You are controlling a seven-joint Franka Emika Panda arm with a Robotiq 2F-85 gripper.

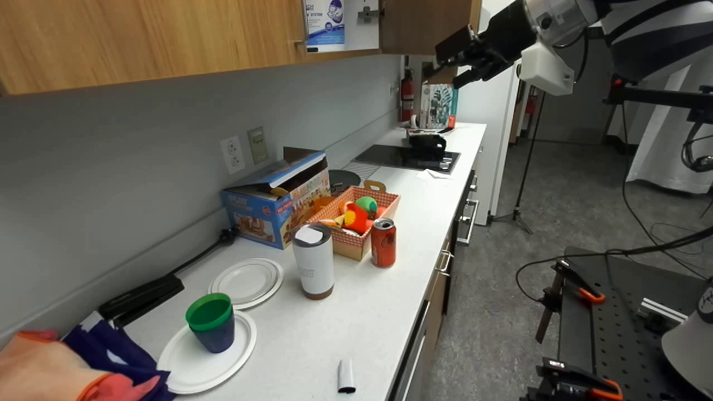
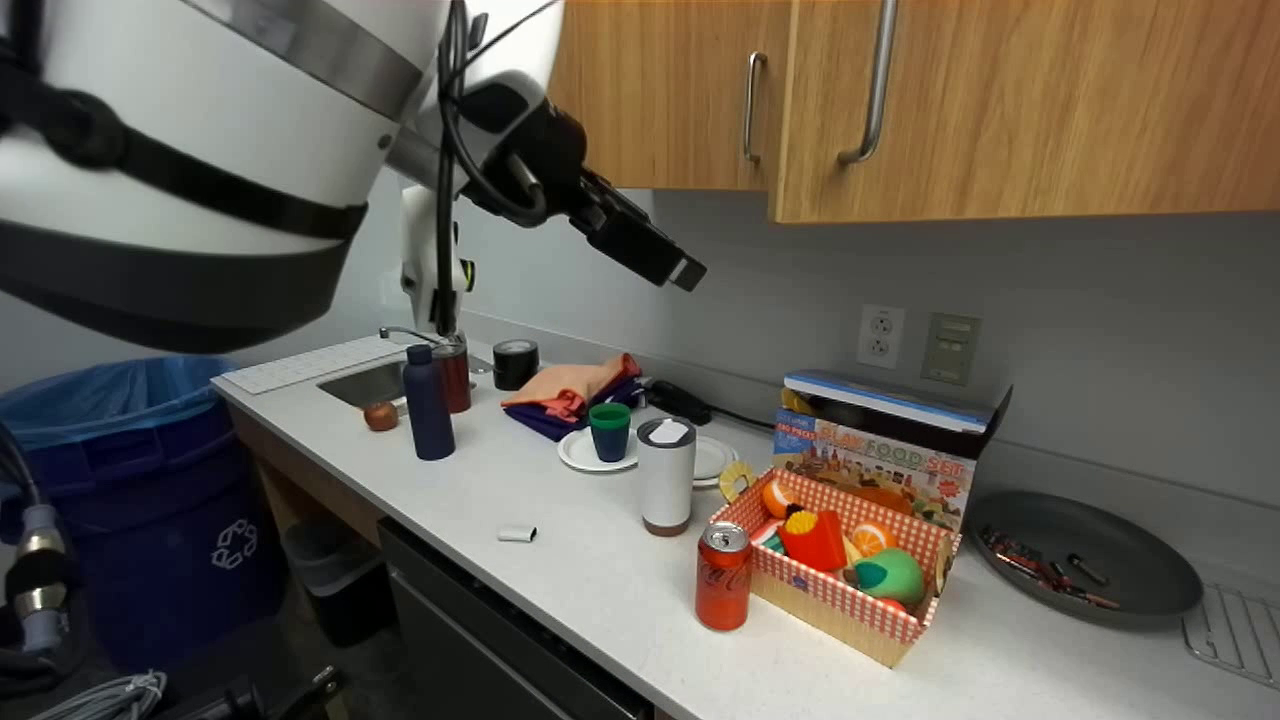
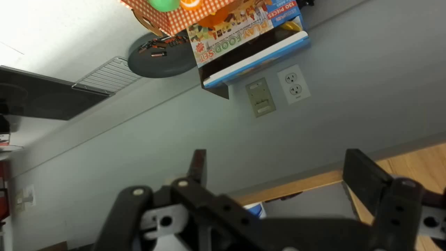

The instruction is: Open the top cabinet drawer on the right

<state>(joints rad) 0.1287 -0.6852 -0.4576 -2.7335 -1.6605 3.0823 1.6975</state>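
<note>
The right upper cabinet door (image 1: 429, 25) stands swung outward, and its outer face (image 2: 1040, 110) with a metal handle (image 2: 876, 90) shows in an exterior view. The cabinet's pale inside holds a blue and white box (image 1: 325, 22). In the wrist view the opening (image 3: 310, 204) shows between the fingers at the bottom. The left upper door (image 1: 150, 39) is shut, with its handle (image 2: 752, 105). My gripper (image 1: 445, 77) is open and empty, in front of the cabinets near their lower edge. It also shows in an exterior view (image 2: 688, 272) and the wrist view (image 3: 275, 158). Whether it touches the door cannot be told.
The counter (image 1: 356, 323) below holds a white tumbler (image 2: 667, 475), a red can (image 2: 723, 577), a toy food basket (image 2: 830, 610), a play food box (image 2: 880, 450), a dark pan (image 2: 1090, 560), plates and cups. Lower drawer handles (image 1: 444, 263) line the counter front.
</note>
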